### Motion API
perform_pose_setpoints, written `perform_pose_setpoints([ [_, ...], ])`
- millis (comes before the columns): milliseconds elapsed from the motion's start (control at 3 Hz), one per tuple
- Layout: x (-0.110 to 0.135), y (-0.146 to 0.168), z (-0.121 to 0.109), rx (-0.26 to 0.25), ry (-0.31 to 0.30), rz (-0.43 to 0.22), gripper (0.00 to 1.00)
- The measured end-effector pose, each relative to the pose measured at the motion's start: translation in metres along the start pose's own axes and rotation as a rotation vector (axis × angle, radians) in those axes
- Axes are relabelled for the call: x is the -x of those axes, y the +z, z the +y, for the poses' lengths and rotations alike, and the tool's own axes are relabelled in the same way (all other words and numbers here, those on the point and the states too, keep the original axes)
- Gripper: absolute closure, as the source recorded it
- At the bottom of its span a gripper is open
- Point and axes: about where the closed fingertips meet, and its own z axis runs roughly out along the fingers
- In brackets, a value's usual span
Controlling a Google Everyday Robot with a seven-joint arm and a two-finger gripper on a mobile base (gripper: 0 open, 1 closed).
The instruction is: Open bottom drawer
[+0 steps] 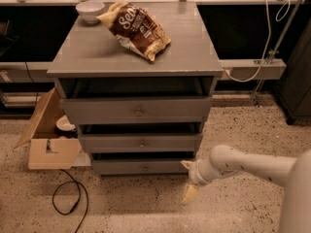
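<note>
- Right of bottom drawer (121,167), low by floor: gripper (188,180), jaws spread, empty.
- Risk: well off small knob (144,168); likely slip or miss on approach.

You see: grey bottom drawer (116,167); white gripper (188,180), cream-tipped, just beside its right end; speckled beige floor (141,210); brown-yellow chip bag (136,29); white bowl (90,9); black cable (63,200).

The cabinet top (160,57) carries a white bowl (90,9) and a chip bag (136,29); the pincer (185,182) hovers near the floor (146,212).
</note>
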Motion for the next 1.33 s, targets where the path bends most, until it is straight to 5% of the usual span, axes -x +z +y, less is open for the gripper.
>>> perform_pose_setpoints([
  [333, -0.030, 0.020, -0.024, -0.010, -0.049, 0.046, 0.00],
  [1333, -0.079, 0.116, -0.075, 0.075, -0.145, 0.067, 0.00],
])
